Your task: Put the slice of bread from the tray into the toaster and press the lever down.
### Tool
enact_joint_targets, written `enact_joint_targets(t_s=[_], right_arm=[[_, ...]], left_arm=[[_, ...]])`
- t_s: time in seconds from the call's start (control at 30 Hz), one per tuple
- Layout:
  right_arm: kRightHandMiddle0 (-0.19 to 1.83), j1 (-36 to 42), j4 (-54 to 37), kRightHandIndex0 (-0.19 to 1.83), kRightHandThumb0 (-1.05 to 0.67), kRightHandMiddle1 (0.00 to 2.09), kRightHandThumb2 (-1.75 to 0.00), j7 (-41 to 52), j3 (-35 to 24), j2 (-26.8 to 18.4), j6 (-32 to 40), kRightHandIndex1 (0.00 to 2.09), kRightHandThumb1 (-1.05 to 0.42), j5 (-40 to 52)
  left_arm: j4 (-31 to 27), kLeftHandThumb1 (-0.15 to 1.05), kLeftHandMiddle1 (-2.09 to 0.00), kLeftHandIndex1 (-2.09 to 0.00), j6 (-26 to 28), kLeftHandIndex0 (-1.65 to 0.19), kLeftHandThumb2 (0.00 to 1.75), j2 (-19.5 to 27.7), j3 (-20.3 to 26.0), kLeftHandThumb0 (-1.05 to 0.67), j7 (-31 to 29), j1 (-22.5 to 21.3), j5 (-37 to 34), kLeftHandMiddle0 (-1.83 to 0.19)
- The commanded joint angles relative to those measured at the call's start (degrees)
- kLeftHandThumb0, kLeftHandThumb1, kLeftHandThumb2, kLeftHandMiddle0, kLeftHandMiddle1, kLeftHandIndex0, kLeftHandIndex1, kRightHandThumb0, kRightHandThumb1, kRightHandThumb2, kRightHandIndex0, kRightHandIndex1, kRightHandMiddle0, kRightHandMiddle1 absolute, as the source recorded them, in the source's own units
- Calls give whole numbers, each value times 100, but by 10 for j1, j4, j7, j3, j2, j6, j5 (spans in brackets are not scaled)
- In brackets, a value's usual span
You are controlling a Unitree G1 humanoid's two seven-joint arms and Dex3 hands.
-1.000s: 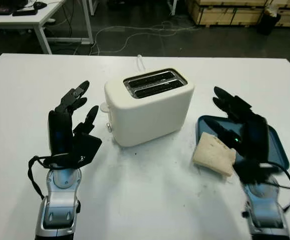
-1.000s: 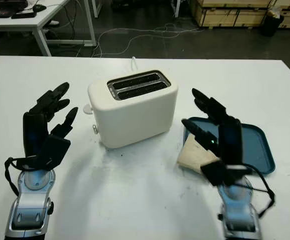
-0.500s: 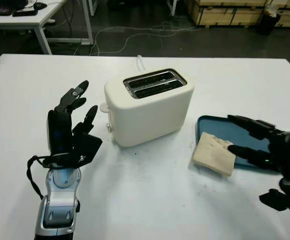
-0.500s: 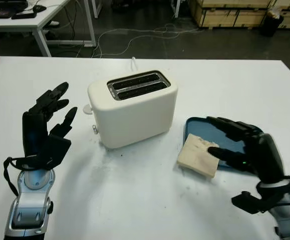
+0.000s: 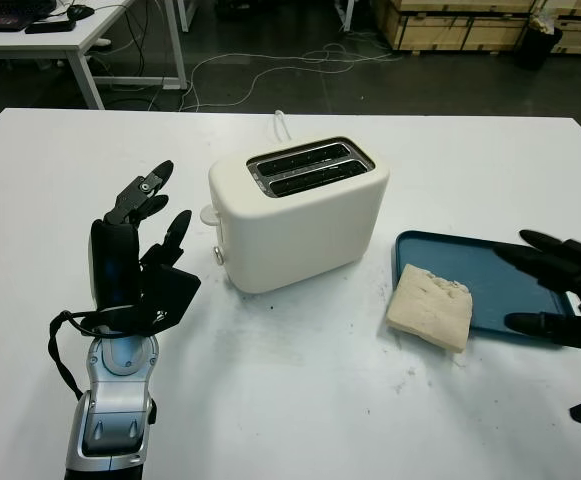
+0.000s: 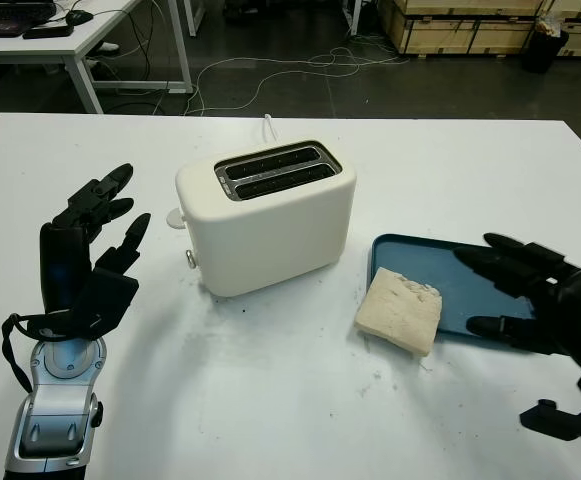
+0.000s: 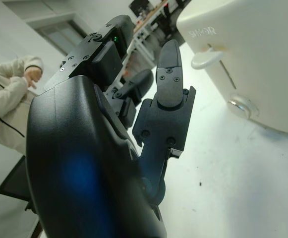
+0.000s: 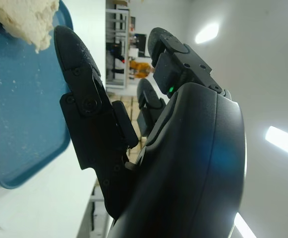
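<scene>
A cream two-slot toaster (image 5: 300, 215) stands mid-table, its slots empty and its lever (image 5: 208, 214) on the left end. The bread slice (image 5: 429, 307) lies across the left rim of the blue tray (image 5: 500, 270), partly on the table. My right hand (image 5: 518, 280) is open at the tray's right side, a hand's width right of the bread, holding nothing. My left hand (image 5: 170, 192) is open and raised left of the toaster, near the lever but apart from it. The left wrist view shows the lever (image 7: 206, 58) close by; the right wrist view shows the bread (image 8: 25, 20) and tray (image 8: 15, 114).
The white table (image 5: 290, 400) has bare room in front of the toaster. A white cable (image 5: 281, 122) runs off behind it. Beyond the table are a desk (image 5: 60, 40) and wooden crates (image 5: 450, 25). A person in a cream sleeve (image 7: 10, 94) stands off to the side.
My right hand has drawn back to the right, from over the bread to the tray's right side. The bread stays put. My left hand has barely moved.
</scene>
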Motion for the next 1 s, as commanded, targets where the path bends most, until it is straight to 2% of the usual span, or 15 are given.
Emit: enact_joint_targets(t_s=[0.0,0.23,0.43,0.77,0.97], right_arm=[[45,-10,3,40,-75,0,0,-7,8,-16,-15,0,-79,-2],[42,-21,3,34,-83,0,-1,-21,31,-31,-28,0,-81,-26],[40,-21,-13,31,-80,0,0,-33,48,-34,-22,0,-80,-51],[44,-20,-32,37,-82,1,-1,-71,73,-14,-32,2,-83,-72],[43,-18,-39,35,-84,0,0,-65,87,-21,-27,0,-83,-70]], left_arm=[[5,92,-62,-2,-4,-64,31,4,1,-41,1,-10,2,-49],[6,92,-61,-2,-7,-65,30,7,2,-41,3,-12,1,-50],[4,92,-60,-2,-2,-65,30,7,1,-42,2,-16,4,-50],[-2,92,-61,-2,1,-66,29,5,1,-43,3,-17,5,-50],[-6,92,-61,-2,9,-66,29,6,1,-44,1,-18,10,-50]])
